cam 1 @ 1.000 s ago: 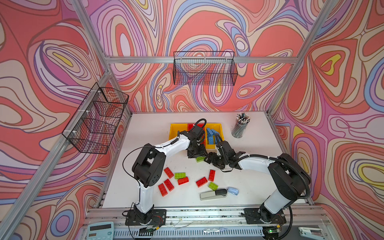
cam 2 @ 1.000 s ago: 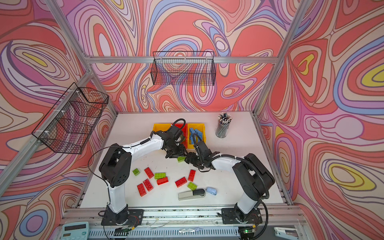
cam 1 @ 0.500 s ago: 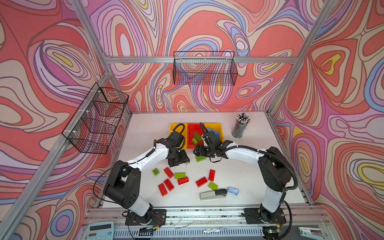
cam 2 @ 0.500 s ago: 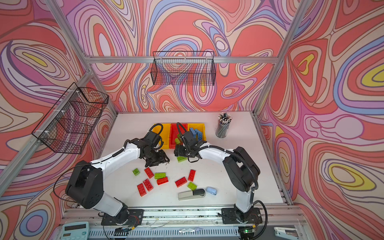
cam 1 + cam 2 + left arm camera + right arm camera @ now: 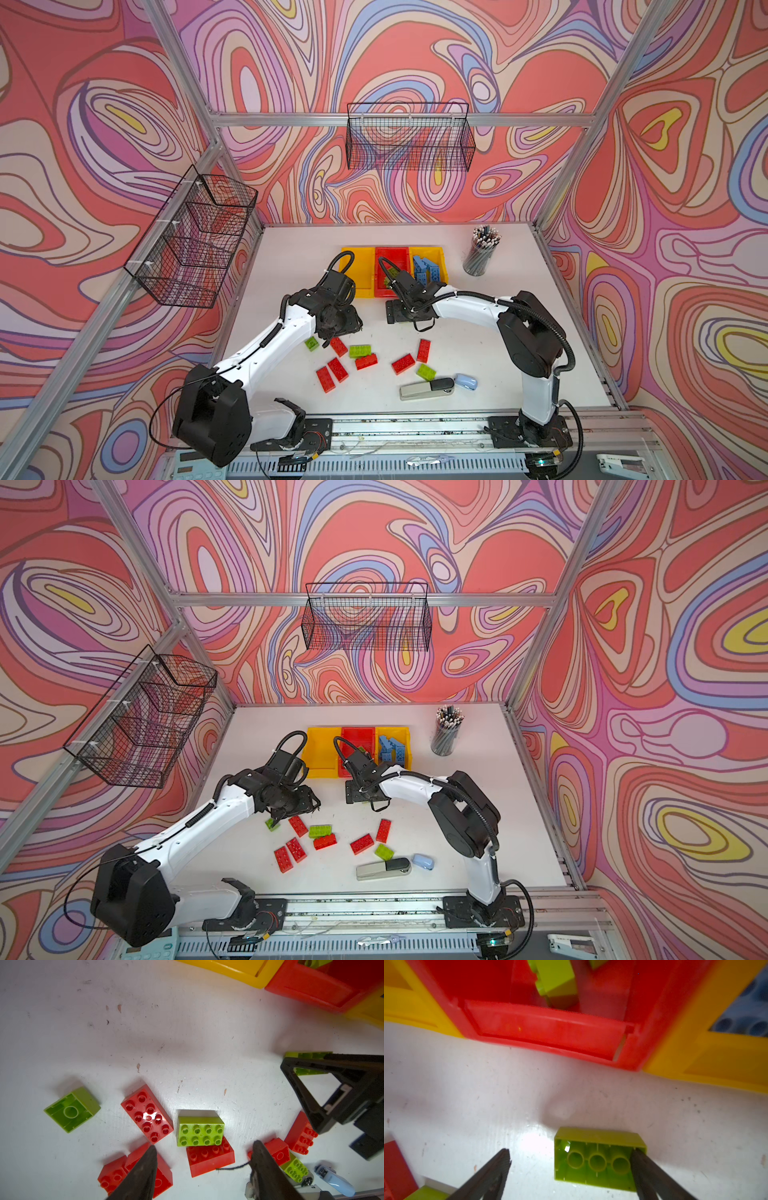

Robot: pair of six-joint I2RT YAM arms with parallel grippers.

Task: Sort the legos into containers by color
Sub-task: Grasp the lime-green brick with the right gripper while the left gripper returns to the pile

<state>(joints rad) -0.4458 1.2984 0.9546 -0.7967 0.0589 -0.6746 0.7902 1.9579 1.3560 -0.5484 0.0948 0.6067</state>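
- While the right hand [image 5: 570,1155] stood apart around a flipped green lego [image 5: 598,1162], at 6 o'clock from the red container [image 5: 546,1030], a crooked squeeze could flick it away.
- Left hand [image 5: 204,1145], apart and empty, could grab two red legos [image 5: 147,1113].

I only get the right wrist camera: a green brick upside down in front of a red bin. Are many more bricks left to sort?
Observer: Yes. Both top views show six red bricks and three more green bricks loose on the table.
Visitor: What is the other arm doing?
Observer: The left gripper hangs open above that pile, holding nothing.
Visitor: Is every bin already in use?
Observer: No. In a top view one yellow bin looks empty, though part of it is hidden.
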